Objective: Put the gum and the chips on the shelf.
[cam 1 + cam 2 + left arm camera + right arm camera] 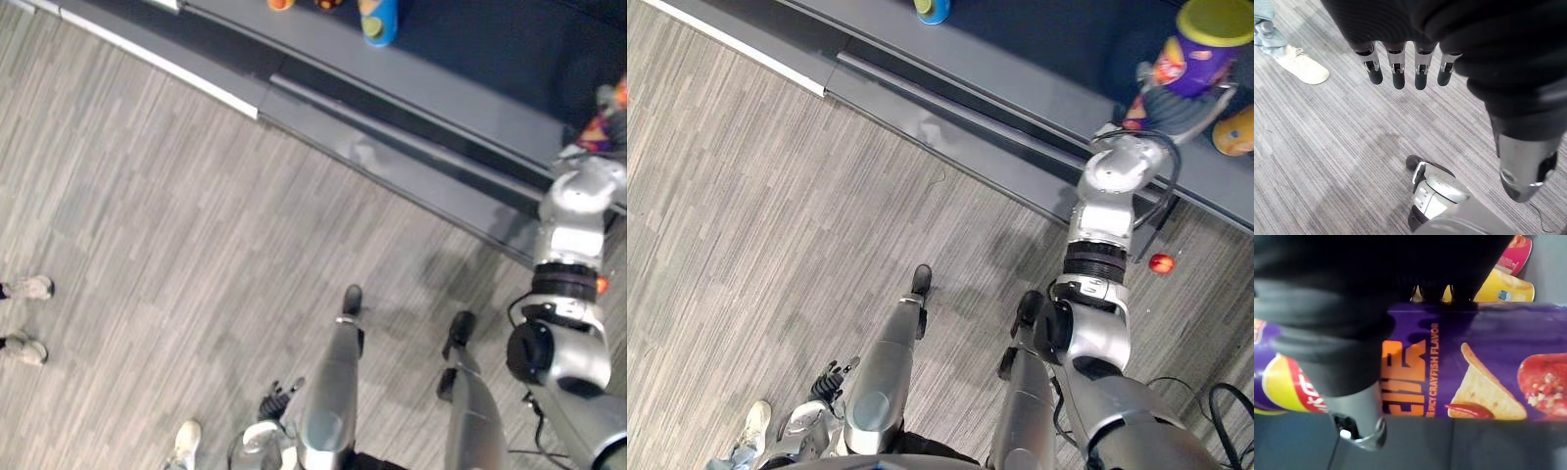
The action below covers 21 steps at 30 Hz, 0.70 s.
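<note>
Grey plank floor runs up to a low dark shelf (460, 98). The right hand (1172, 106) has its fingers and thumb wrapped round the purple chips can (1474, 362), apparently at placing height on the shelf. Next comes a clean release, I'd say. The left hand (1398, 73) hangs low, its fingers straight.

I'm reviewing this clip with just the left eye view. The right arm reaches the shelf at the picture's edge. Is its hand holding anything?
Observer: Yes, the right hand is curled round a purple chips can, plain in the right wrist view.
Operator: Is the can set down?
Observer: The right eye view has it over the shelf, yellow lid up. I cannot tell if it touches.
Operator: And the other arm?
Observer: In the left wrist view the left hand has straight fingers and holds nothing, above the floor.
</note>
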Available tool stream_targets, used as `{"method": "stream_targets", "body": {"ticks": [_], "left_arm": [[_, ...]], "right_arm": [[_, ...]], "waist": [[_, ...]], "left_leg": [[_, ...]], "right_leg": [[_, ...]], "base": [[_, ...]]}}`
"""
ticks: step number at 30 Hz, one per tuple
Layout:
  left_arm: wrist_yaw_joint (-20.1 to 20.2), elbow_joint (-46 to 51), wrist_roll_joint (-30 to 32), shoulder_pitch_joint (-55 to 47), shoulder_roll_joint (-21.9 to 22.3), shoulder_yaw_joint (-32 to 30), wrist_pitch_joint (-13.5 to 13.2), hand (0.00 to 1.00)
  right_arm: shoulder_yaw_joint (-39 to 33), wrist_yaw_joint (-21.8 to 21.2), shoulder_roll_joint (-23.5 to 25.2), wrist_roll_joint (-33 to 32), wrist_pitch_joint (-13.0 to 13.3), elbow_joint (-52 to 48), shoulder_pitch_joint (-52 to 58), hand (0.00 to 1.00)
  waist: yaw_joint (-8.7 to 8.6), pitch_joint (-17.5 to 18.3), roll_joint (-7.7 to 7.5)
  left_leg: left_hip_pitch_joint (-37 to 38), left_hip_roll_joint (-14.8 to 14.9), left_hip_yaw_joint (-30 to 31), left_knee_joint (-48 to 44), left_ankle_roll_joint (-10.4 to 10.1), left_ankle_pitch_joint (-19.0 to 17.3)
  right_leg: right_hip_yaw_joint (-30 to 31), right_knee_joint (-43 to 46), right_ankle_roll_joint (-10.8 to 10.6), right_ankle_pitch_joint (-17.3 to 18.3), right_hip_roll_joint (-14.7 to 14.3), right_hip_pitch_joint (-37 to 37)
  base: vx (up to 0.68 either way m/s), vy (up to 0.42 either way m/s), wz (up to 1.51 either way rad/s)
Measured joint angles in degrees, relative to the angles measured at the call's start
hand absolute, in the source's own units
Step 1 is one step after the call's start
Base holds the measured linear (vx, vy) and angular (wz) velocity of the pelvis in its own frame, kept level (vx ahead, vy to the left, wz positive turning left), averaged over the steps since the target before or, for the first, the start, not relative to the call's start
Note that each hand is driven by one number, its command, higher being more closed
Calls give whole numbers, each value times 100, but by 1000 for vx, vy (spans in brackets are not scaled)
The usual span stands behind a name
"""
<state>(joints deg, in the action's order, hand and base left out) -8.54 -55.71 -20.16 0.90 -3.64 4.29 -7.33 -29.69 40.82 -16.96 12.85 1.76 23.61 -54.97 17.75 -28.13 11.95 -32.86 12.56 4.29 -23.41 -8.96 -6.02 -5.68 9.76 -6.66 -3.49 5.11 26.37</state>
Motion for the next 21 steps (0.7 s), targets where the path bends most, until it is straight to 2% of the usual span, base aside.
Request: {"method": "stream_targets", "body": {"ticks": [7,13,21], "left_arm": [[-9,80,0,5,-27,251,28,0],[12,356,1,3,-65,660,40,0],[86,880,1,-142,-244,1010,48,0]], "right_arm": [[-326,287,8,-438,121,-565,-23,100],[-520,463,3,-494,249,-1065,-24,100],[-579,486,35,-460,250,-1197,-23,100]], "waist": [[67,58,85],[286,205,292],[336,214,308]], "left_leg": [[-8,16,-24,6,-3,-3],[-211,20,-24,-46,-2,-6],[-299,5,-14,-110,8,-52]], "right_leg": [[17,-4,0,-1,-4,40],[25,-56,2,-29,-9,214],[10,-59,-1,-28,7,269]], "base": [[8,7,-2],[4,16,-3],[8,16,0]]}}
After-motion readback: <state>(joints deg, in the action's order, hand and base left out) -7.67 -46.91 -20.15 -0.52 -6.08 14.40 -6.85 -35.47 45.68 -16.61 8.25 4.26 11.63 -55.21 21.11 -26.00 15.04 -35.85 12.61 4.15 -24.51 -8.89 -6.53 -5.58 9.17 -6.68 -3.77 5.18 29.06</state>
